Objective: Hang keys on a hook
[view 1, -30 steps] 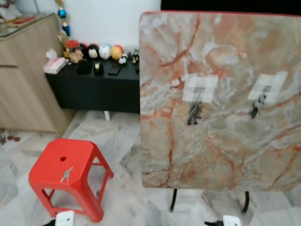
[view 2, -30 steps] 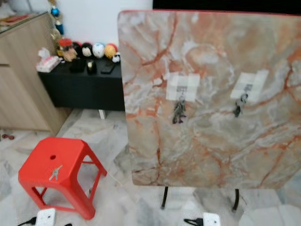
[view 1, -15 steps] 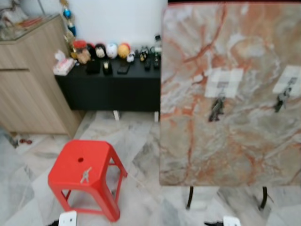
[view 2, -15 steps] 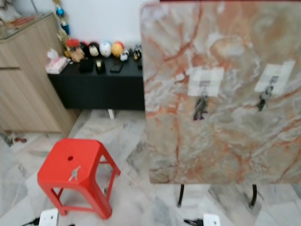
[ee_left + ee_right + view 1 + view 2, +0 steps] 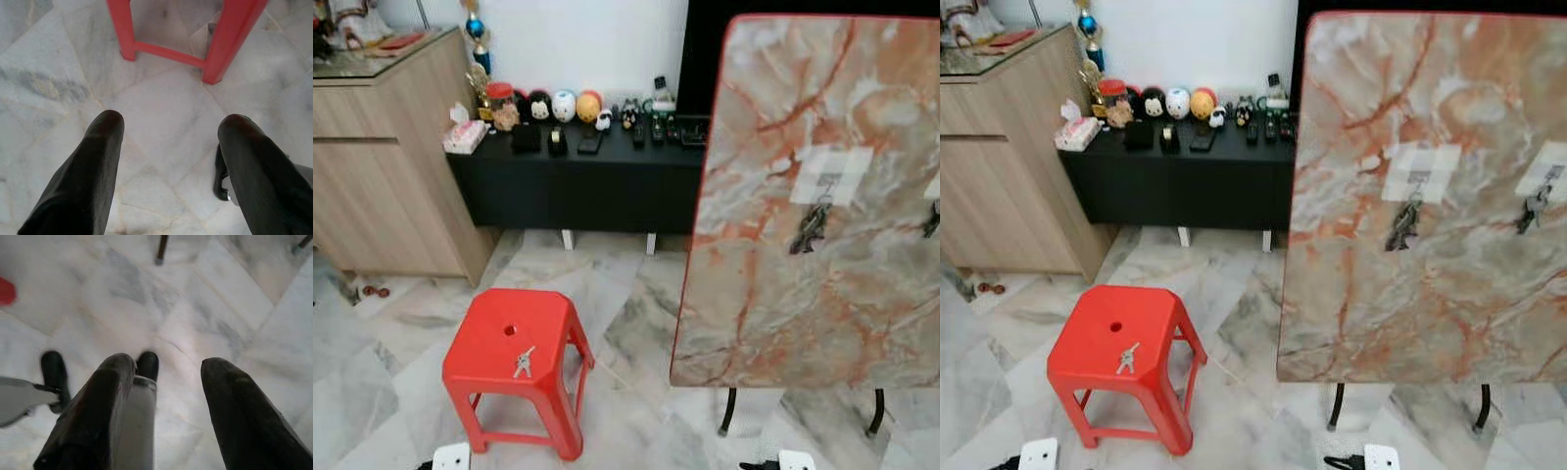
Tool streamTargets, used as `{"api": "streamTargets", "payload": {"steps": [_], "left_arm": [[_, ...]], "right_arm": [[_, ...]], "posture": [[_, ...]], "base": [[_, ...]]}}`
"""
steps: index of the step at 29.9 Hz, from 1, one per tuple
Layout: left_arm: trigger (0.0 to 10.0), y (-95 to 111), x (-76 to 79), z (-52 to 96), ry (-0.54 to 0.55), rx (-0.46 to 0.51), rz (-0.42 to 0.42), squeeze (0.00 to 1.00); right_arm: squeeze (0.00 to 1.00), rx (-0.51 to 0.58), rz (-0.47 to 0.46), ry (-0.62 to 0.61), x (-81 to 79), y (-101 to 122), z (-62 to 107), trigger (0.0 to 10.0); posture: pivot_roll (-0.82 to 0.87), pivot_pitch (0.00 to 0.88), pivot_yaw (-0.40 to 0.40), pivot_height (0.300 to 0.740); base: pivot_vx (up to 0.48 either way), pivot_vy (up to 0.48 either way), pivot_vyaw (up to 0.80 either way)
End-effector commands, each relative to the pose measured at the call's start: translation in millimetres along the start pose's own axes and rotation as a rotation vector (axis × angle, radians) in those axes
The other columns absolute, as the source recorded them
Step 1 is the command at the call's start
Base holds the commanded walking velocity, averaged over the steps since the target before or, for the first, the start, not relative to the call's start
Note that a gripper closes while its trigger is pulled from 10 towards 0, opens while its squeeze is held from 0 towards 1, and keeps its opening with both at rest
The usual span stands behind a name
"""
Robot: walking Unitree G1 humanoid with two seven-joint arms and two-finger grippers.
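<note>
- Left gripper (image 5: 168, 127) hangs over the floor (image 5: 161, 117), fingers apart, holding nothing.
- Right gripper (image 5: 166, 367) likewise, fingers apart.
- Keys (image 5: 523, 362) lie on the red stool (image 5: 489, 338).
- Marble board (image 5: 822, 274) stands to the right, key bunches on its hooks (image 5: 824, 186).

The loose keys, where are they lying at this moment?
In the left eye view, the loose keys lie on top of the red stool, near its front edge, on the robot's left, apart from the marble board.
</note>
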State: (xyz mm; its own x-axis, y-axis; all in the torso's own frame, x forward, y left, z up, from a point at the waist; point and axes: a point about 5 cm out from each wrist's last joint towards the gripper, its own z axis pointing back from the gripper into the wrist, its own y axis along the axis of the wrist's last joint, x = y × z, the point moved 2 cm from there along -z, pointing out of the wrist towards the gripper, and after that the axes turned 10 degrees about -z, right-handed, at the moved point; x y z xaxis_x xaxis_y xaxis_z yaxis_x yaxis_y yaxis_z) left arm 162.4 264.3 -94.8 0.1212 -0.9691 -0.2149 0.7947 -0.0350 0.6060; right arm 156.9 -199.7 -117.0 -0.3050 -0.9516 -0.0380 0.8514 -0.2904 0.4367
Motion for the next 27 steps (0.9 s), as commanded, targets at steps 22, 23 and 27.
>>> {"api": "streamTargets", "payload": {"steps": [22,23,27], "left_arm": [[10.0,-1,2.8,-0.1,-0.011,-0.006,-0.002,0.0],[10.0,-1,2.7,-0.1,-0.01,-0.006,-0.001,0.0],[10.0,0,2.6,-0.2,-0.009,-0.005,0.0,0.0]], "right_arm": [[0.0,-0.013,0.008,-0.007,3.1,-1,0.2,10.0],[0.0,-0.014,0.01,-0.006,3.1,-2,0.3,10.0],[0.0,-0.019,0.017,-0.003,3.7,-5,0.6,10.0]], "posture": [[0.16,0.0,-0.002,0.74],[0.16,0.0,-0.003,0.74],[0.17,0.0,-0.006,0.74]], "base": [[0.0,0.279,0.0],[0.0,0.281,0.0],[0.0,0.282,0.0]]}}
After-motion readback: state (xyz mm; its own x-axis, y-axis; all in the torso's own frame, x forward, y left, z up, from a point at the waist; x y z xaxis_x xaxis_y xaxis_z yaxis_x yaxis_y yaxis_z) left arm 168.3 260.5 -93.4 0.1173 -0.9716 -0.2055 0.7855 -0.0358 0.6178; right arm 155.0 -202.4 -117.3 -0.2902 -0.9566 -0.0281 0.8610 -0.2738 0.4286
